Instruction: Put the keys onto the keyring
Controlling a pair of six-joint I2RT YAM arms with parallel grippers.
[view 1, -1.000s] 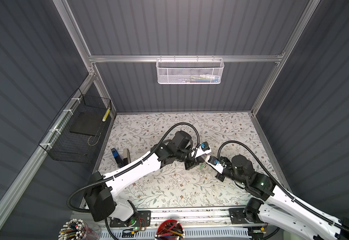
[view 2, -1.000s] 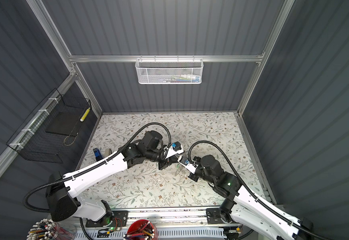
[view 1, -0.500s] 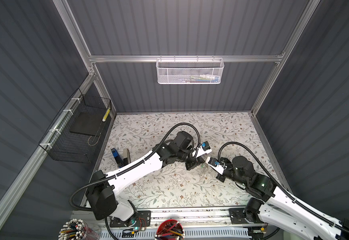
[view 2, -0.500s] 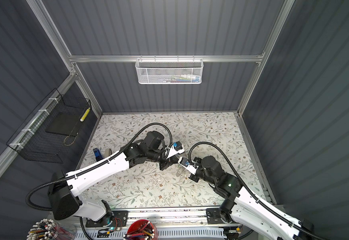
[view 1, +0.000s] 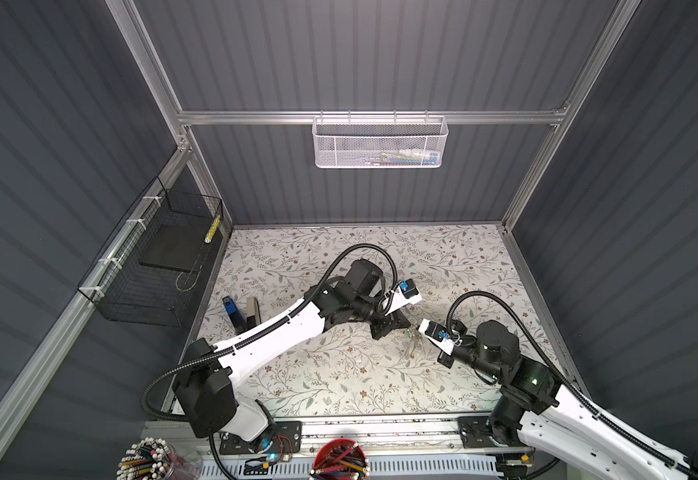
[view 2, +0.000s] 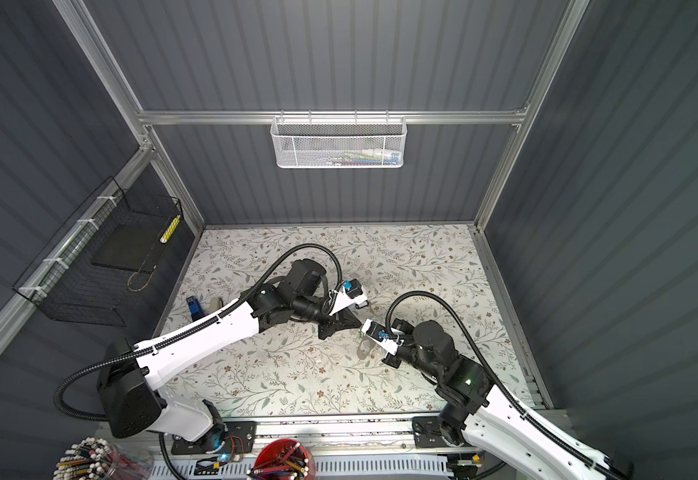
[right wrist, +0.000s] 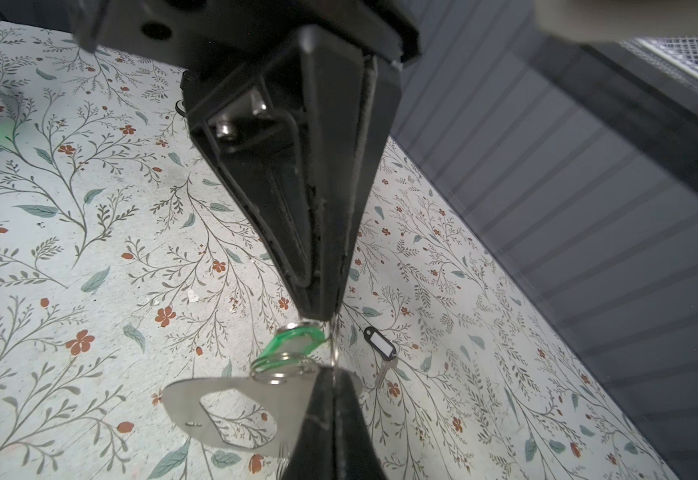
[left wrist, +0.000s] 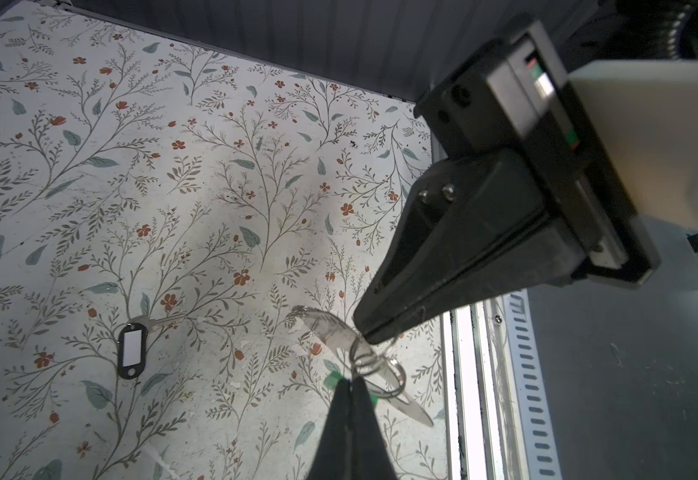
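Right pincer (right wrist: 324, 313) edged back, flat grey keyring (right wrist: 181, 409), green tag (right wrist: 293, 340) touching.

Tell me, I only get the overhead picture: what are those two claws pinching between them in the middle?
Observer: The left gripper is shut on the keyring, a flat metal loop.
Operator: And the other claw?
Observer: The right gripper pinches the green-tagged key; its wire rings overlap the keyring's edge.
Operator: Any second key?
Observer: Yes, the black-tagged key lies alone on the table, untouched.
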